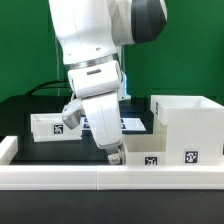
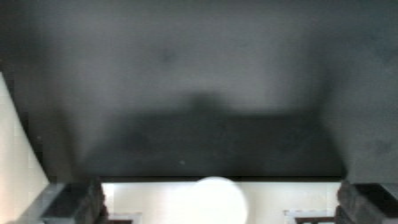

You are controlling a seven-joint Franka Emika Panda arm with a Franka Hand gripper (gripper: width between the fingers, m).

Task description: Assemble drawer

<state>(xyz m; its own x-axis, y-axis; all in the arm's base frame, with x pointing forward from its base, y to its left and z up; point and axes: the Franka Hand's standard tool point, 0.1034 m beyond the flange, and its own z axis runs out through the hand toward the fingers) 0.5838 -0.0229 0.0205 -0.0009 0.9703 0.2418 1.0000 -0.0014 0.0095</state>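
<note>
Quick one from my remote seat. On the exterior view's left, a small white tray sits flat on the black desk [image 1: 30,150]. Its tagged face points toward the camera and its long side runs across the view. I reckon it's parked there well clear of the arm so it's easy to reach later.

In the middle, the arm is tipped down with the fingers [image 1: 113,153] low over the desk, just beside the box's near corner. In the wrist view they're spread wide, with a rounded white bit [image 2: 214,195] between them that they aren't touching. I can't tell what that bit is. The marker board [image 1: 131,123] lies flat behind the arm.

On the exterior view's right sits the drawer box [image 1: 186,120], upright with its open top facing up. A lower tagged part at its left runs along the white rail [image 1: 60,178]. The box's long axis looks like it goes across the view, though that's a guess. Sitting against the rail probably keeps it from sliding.
</note>
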